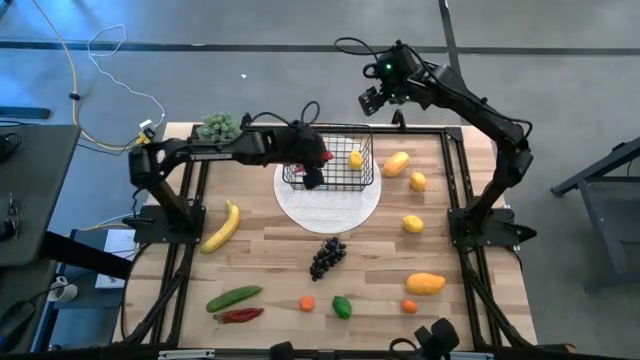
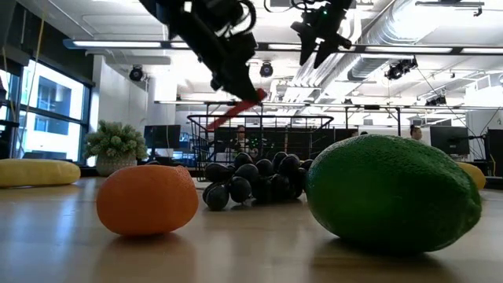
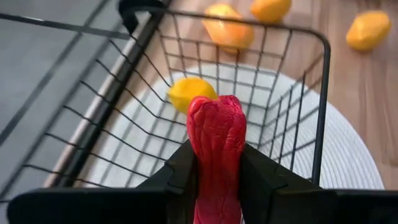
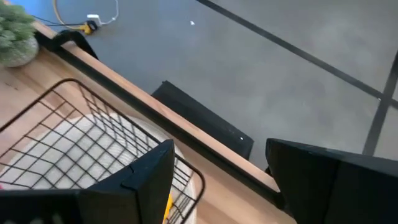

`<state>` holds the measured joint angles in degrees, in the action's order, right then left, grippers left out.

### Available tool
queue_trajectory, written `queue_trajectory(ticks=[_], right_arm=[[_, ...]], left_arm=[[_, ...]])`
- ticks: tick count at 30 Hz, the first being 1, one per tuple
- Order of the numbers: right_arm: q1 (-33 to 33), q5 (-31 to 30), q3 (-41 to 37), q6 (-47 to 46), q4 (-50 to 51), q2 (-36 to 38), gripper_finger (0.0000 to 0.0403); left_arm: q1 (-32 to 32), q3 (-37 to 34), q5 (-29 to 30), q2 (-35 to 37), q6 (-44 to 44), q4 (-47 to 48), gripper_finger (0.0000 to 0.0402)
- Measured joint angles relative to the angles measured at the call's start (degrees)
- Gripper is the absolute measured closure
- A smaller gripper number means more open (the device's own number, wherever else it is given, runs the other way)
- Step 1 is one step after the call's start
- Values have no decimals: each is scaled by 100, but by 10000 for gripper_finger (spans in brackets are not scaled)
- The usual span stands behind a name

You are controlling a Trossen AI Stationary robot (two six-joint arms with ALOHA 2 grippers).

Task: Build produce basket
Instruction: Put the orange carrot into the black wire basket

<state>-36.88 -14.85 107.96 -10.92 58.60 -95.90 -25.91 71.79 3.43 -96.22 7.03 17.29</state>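
Note:
The black wire basket (image 1: 340, 168) stands on a round white plate (image 1: 330, 208) at the table's far middle, with one yellow lemon (image 3: 191, 92) inside. My left gripper (image 1: 316, 170) is over the basket's left part, shut on a long red toy vegetable (image 3: 216, 124). My right gripper (image 1: 376, 98) is high over the table's far edge, behind the basket, open and empty; its two fingers also show apart in the right wrist view (image 4: 236, 180). My left gripper pinches the red vegetable's sides (image 3: 216, 163) between its two fingers, which lie across it. The fingers slant down from the table's left. The vegetable's free end (image 3: 216, 109) sticks out past the fingertips, lifted clear above the basket's floor.
Right of the basket lie two yellow lemons (image 1: 412, 182) and a small mango. A banana (image 1: 222, 226) lies at the left and grapes (image 1: 328, 256) in the middle. A mango (image 1: 425, 283), cucumber (image 1: 234, 297), red chilli (image 1: 238, 315) and small fruits lie near the front. A leafy bunch (image 1: 219, 126) stands far left.

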Motion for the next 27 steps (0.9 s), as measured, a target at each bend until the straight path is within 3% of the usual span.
queue_trajectory(ticks=[13, 27], right_arm=[[-103, 2, 0, -276, 525, 0, 167], [-103, 4, -2, -723, 1300, 0, 167]], left_arm=[[0, 0, -178, -435, 230, 101, 326], [0, -2, -423, -437, 619, 233, 237]])
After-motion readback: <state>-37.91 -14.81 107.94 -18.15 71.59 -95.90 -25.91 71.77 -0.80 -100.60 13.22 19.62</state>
